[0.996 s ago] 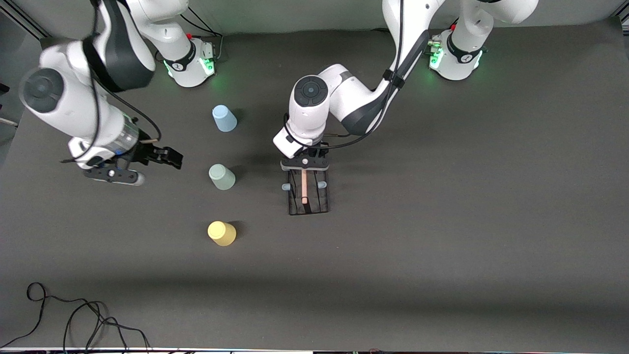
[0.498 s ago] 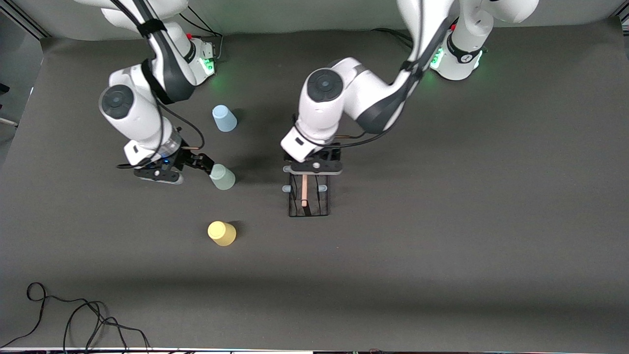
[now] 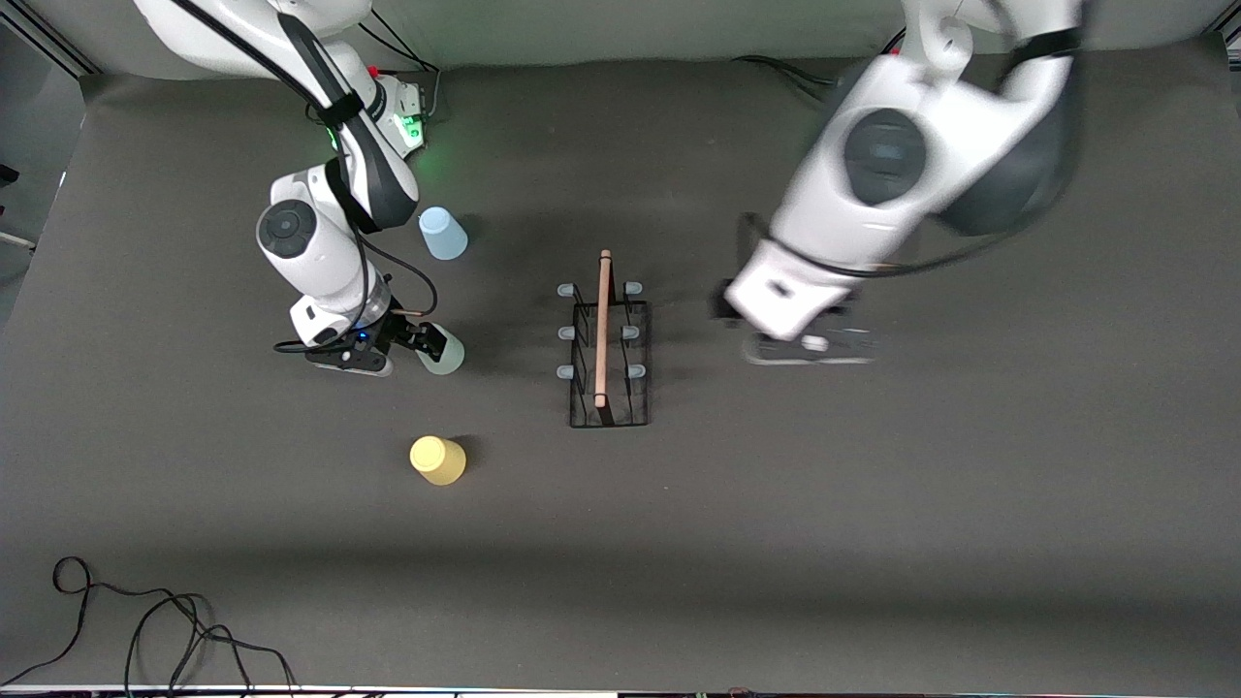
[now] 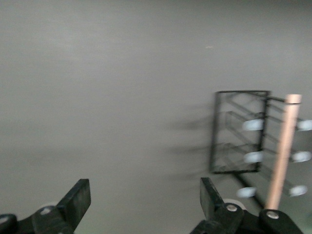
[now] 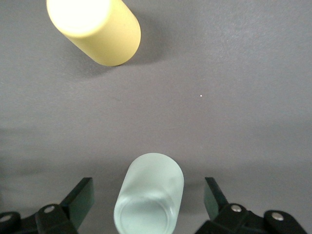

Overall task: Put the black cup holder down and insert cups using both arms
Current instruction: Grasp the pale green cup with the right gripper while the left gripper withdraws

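The rack (image 3: 603, 347) — black wire, wooden rod on top, 6 pale blue-capped pegs — stood mid-surface. The left gripper (image 4: 145, 204) hung beside it, jaws spread, empty. The right gripper (image 5: 148, 207) straddled the green cup (image 3: 442, 350), jaws spread.

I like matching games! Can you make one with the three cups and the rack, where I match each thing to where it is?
Things:
1. blue cup
2. green cup
3. yellow cup
4. rack

Places:
A. standing alone mid-table, nothing gripping it
B. between the open fingers of the right gripper
C. the cup nearest the front camera
D. the cup closest to the right arm's base

Pairs: 1-D, 2-B, 3-C, 4-A
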Motion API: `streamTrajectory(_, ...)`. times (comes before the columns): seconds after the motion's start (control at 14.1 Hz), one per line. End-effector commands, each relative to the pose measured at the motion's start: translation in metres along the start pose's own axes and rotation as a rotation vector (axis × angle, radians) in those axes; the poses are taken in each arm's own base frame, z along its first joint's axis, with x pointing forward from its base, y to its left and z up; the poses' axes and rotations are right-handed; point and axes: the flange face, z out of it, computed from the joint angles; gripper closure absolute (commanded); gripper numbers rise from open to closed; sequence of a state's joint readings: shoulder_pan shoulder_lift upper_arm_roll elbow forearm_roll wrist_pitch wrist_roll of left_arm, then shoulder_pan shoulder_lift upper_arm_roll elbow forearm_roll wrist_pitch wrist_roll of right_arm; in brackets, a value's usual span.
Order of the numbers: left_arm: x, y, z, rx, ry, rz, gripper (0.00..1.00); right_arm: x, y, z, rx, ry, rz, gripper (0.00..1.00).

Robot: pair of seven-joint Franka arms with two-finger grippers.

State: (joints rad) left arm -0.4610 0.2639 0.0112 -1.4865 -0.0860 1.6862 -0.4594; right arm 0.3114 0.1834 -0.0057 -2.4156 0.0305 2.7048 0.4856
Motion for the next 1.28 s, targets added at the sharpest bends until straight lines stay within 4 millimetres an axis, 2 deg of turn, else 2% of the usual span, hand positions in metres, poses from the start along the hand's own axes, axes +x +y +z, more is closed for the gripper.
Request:
streamTrajectory(0.0,-0.004,-0.089,-0.022,0.016,-0.036,0.008,0.00,-0.006,-0.005,0.020,0.014,0.018,0.034,0.00)
streamTrajectory(0.14,-0.004,-0.158,-0.033,0.000,-0.028,0.039,0.01,-0.014,-0.015,0.032,0.014,0.016,0.010,0.00)
streamTrajectory(0.28,-0.004,-0.210,-0.048,-0.011,-0.014,0.051,0.00,-0.019,-0.017,0.039,0.007,0.004,0.035,0.00)
streamTrajectory(0.36,-0.005,-0.223,-0.052,-0.003,0.001,0.035,0.00,-0.023,-0.023,0.039,0.006,-0.001,0.024,0.00)
streamTrajectory(0.5,-0.013,-0.237,-0.049,0.128,0.073,0.061,0.00,-0.027,-0.023,0.047,-0.006,-0.020,0.018,0.00)
streamTrajectory(0.64,-0.035,-0.248,-0.053,0.128,0.150,0.082,0.00,-0.032,-0.020,0.054,-0.016,-0.034,0.015,0.00)
streamTrajectory(0.71,-0.039,-0.273,-0.059,0.124,0.147,0.086,0.00,-0.034,-0.018,0.056,-0.020,-0.039,0.017,0.04)
streamTrajectory(0.78,-0.044,-0.285,-0.063,0.100,0.128,0.108,0.00,-0.035,-0.019,0.057,-0.021,-0.040,0.014,0.24)
streamTrajectory(0.92,-0.050,-0.313,-0.073,0.047,0.109,0.083,0.00,-0.035,-0.019,0.057,-0.021,-0.042,0.014,0.91)
streamTrajectory(1.0,-0.051,-0.318,-0.077,0.044,0.110,0.080,0.00,-0.035,-0.019,0.055,-0.020,-0.041,0.012,1.00)
streamTrajectory(1.21,-0.045,-0.308,-0.079,0.048,0.096,0.095,0.00,-0.029,-0.023,0.031,-0.018,-0.044,0.015,1.00)
